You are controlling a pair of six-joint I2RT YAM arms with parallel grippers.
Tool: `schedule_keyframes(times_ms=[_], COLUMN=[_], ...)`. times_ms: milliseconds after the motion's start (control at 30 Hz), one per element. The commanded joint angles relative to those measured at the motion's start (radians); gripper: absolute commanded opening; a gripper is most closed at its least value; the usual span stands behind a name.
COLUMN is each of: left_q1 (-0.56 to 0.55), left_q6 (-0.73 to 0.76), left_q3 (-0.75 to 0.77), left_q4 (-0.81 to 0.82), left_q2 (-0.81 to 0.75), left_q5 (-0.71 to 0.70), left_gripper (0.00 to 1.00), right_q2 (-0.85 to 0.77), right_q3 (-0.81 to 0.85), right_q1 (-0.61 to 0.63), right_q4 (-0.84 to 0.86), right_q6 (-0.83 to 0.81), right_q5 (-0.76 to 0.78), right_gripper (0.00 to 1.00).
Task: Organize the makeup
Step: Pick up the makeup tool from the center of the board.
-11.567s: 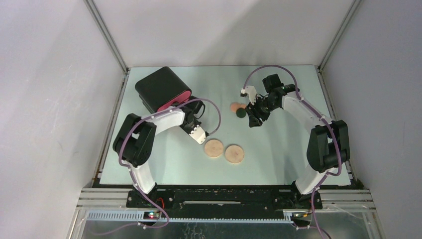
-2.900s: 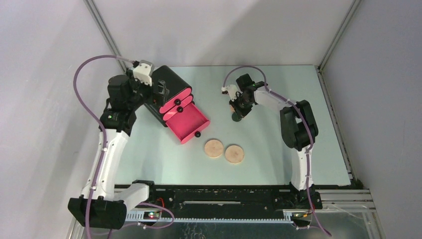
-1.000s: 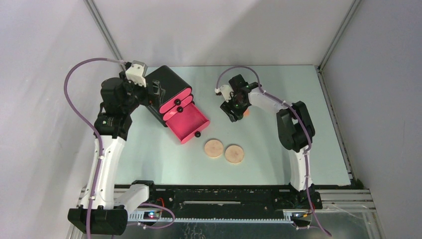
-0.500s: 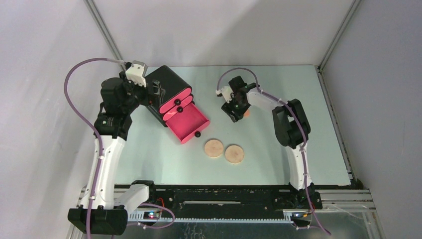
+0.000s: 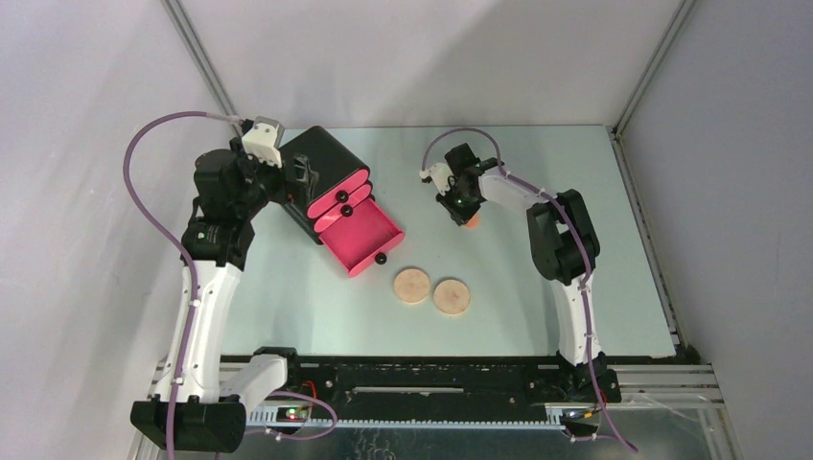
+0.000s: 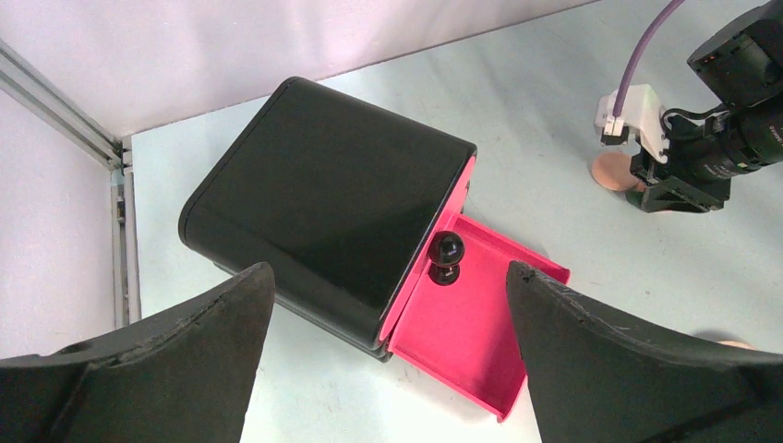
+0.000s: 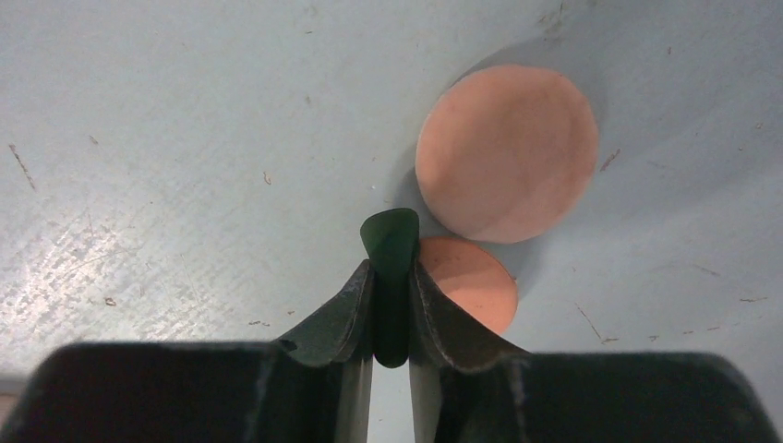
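Note:
In the right wrist view my right gripper (image 7: 391,269) is shut on a dark-green round (image 7: 390,238), held on edge between the fingers just above the table. A peach round (image 7: 506,152) lies flat just beyond it to the right. A second peach patch (image 7: 473,284) shows partly behind the right finger. From above, the right gripper (image 5: 461,210) is at the back middle, with the peach round (image 5: 473,221) beside it. Two tan discs (image 5: 412,285) (image 5: 451,296) lie side by side nearer the front. My left gripper (image 6: 388,269) hangs wide open above the black box, holding nothing.
The black box (image 5: 321,161) with pink drawers stands at the back left. Its bottom drawer (image 5: 361,237) is pulled out toward the table's middle and nothing shows in it. A black knob (image 6: 450,247) sits on a drawer front above it. Cage posts and walls ring the table.
The right gripper has closed on the dark-green round and moved down and to the left. The left arm has risen and the drawer has been pulled out.

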Motion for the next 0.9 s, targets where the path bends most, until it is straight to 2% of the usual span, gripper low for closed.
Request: schedule_keyframes(times_ms=[0, 267, 467, 633, 867], left_q1=[0.008, 0.009, 0.009, 0.017, 0.02], left_q6=[0.012, 0.014, -0.006, -0.036, -0.033], left_q3=[-0.028, -0.028, -0.024, -0.023, -0.027], left_q4=[0.018, 0.018, 0.021, 0.034, 0.034], left_q2=[-0.016, -0.017, -0.022, -0.029, -0.045], left_q5=[0.009, -0.008, -0.073, -0.16, -0.178], left_gripper=[1.0, 1.0, 1.0, 1.0, 1.0], right_q2=[-0.067, -0.177, -0.186, -0.11, 0.052], right_q3=[-0.001, 0.044, 0.117, 0.265, 0.449], right_q1=[0.011, 0.072, 0.159, 0.251, 0.351], right_q4=[-0.04, -0.075, -0.101, -0.137, -0.157], right_q6=[0.008, 0.008, 0.008, 0.004, 0.004], right_q5=[-0.048, -0.054, -0.072, -0.078, -0.058], right_gripper=[0.24, 0.26, 0.28, 0.31, 0.34])
